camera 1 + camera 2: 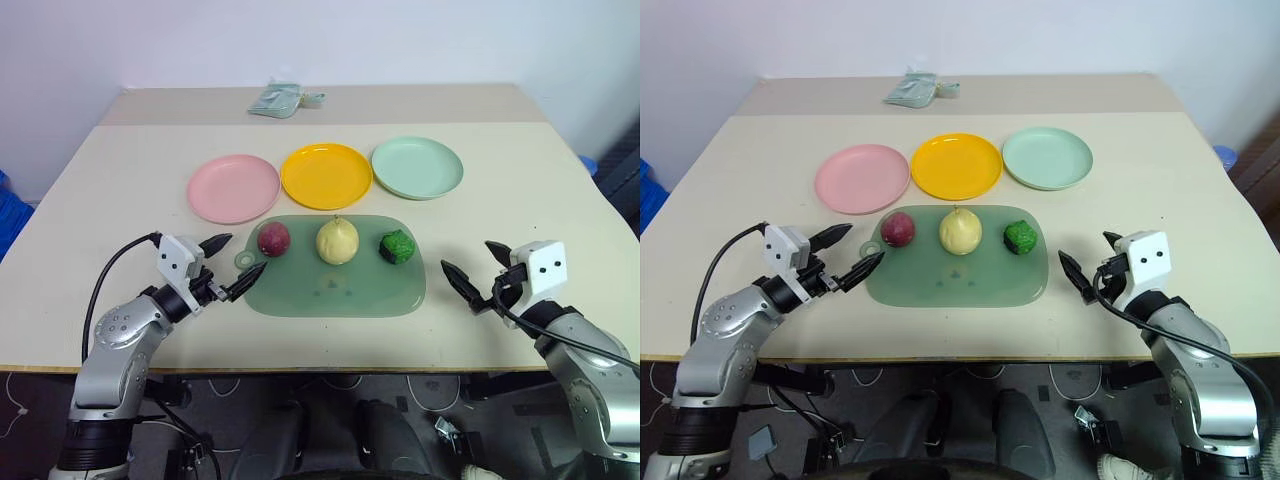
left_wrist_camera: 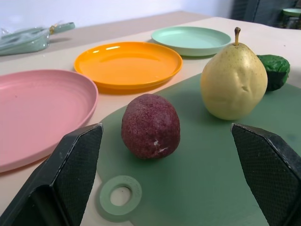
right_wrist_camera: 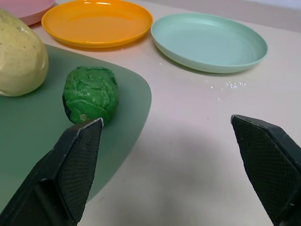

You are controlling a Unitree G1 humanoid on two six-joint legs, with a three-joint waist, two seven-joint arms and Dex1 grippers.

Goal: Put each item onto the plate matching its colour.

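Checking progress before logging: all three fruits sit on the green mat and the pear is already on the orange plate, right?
Not quite. The pear is still on the green mat, between the other two fruits; the orange plate is bare, as the left eye view shows.

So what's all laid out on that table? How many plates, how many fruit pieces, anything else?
Plates: 3 – pink plate, orange-yellow plate, mint green plate
Fruit pieces: 3 – dark red-purple round fruit, pale yellow pear, bumpy dark green piece
Green mat: 1
Pale green packet at the far edge: 1
Total: 8
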